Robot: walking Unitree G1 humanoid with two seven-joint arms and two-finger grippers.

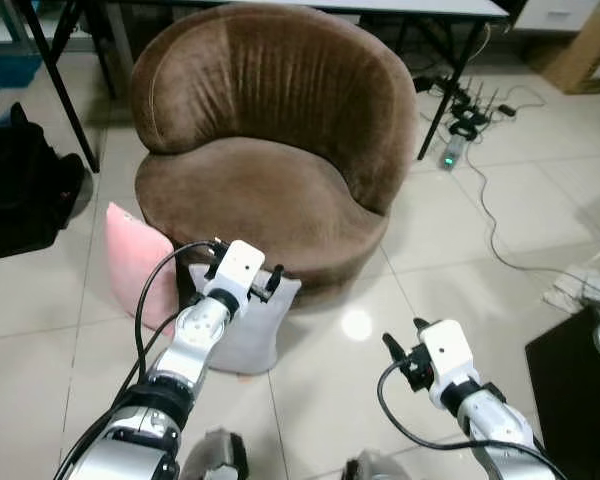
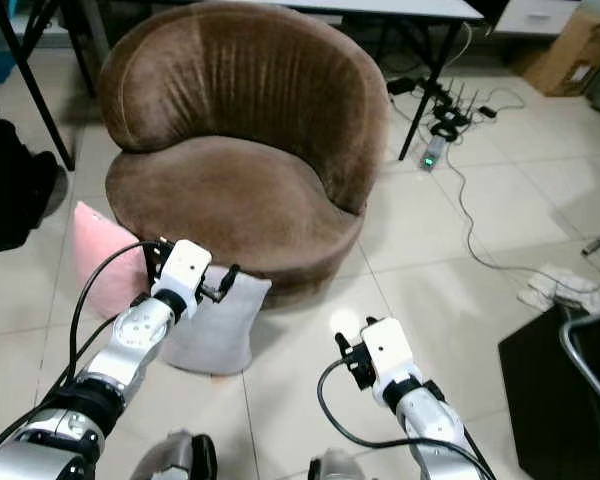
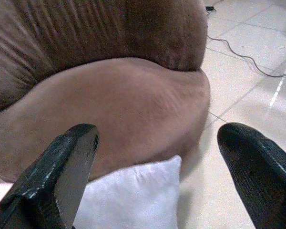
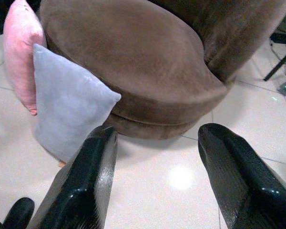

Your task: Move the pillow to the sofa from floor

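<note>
2 pillows [image 1: 245, 330] lean against 1 sofa [image 1: 270, 150]; left claw [image 3: 157, 157] and right claw [image 4: 155, 176] gape.

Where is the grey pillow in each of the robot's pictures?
Left eye view: grey pillow stands on the floor against the front of the brown sofa, just under the left end effector.
Right eye view: same spot, beside the pink pillow.
Left wrist view: its top corner shows between the open fingers.
Right wrist view: it leans at the sofa's base.
Shared landmark: the brown sofa.
</note>
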